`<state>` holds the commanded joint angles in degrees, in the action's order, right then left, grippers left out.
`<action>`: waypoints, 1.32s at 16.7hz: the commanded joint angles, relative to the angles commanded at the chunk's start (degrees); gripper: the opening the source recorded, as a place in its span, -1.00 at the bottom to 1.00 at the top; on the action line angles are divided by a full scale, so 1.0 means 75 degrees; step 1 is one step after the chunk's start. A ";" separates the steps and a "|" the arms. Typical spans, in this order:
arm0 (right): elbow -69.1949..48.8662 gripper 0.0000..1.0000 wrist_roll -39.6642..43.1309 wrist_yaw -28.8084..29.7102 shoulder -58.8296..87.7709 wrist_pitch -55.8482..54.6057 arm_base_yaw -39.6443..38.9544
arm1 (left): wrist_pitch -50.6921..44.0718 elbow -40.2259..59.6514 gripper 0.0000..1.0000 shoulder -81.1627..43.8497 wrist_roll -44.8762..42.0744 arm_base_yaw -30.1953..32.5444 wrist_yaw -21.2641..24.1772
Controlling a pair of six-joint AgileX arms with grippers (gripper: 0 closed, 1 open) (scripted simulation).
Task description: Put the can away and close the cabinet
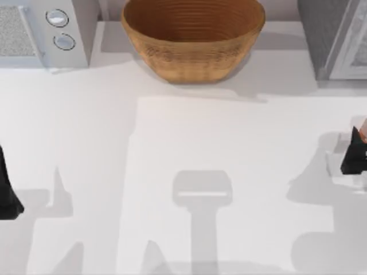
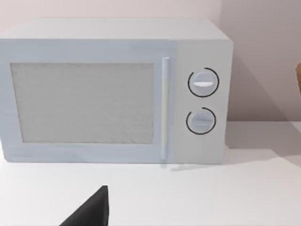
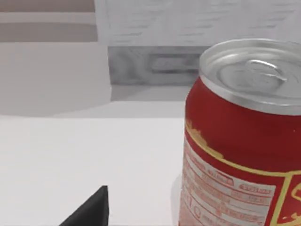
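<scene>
The can (image 3: pixel 244 136) stands upright on the counter (image 1: pixel 189 149), red with a silver top and pull tab, close before the right wrist camera. In the top view only a reddish sliver of it shows at the counter's right edge, just behind the right end effector (image 1: pixel 354 153). Whether that end effector is open or closed on anything cannot be told; one dark fingertip (image 3: pixel 89 209) juts into the right wrist view, apart from the can.

Beyond the can, at the back right corner, is the grey cabinet (image 1: pixel 335 37), its pale front facing the counter. Left of the cabinet, along the back edge, sits a wicker basket (image 1: pixel 193 37), and farther left a white microwave (image 2: pixel 113 89) with its door shut and two round dials.

The left end effector (image 1: pixel 7 192) hangs at the counter's left edge, far from the can; its grip state cannot be told.
</scene>
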<state>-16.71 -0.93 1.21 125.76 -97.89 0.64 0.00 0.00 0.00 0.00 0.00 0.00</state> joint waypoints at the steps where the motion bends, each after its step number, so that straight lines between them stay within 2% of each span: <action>1: -0.0237 1.00 0.0001 -0.0001 0.0060 0.0173 0.0003 | 0.0000 0.0000 1.00 0.0000 0.0000 0.0000 0.0000; 6: -0.1330 1.00 0.0005 -0.0008 0.0336 0.0985 0.0013 | 0.0000 0.0000 1.00 0.0000 0.0000 0.0000 0.0000; 10: -0.1396 1.00 0.0005 -0.0009 0.0352 0.1039 0.0013 | 0.0000 0.0000 1.00 0.0000 0.0000 0.0000 0.0000; 22: -0.1396 -0.81 0.0005 -0.0009 0.0352 0.1039 0.0013 | 0.0000 0.0000 1.00 0.0000 0.0000 0.0000 0.0000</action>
<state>-27.18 -0.89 1.15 128.40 -90.09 0.74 0.00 0.00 0.00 0.00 0.00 0.00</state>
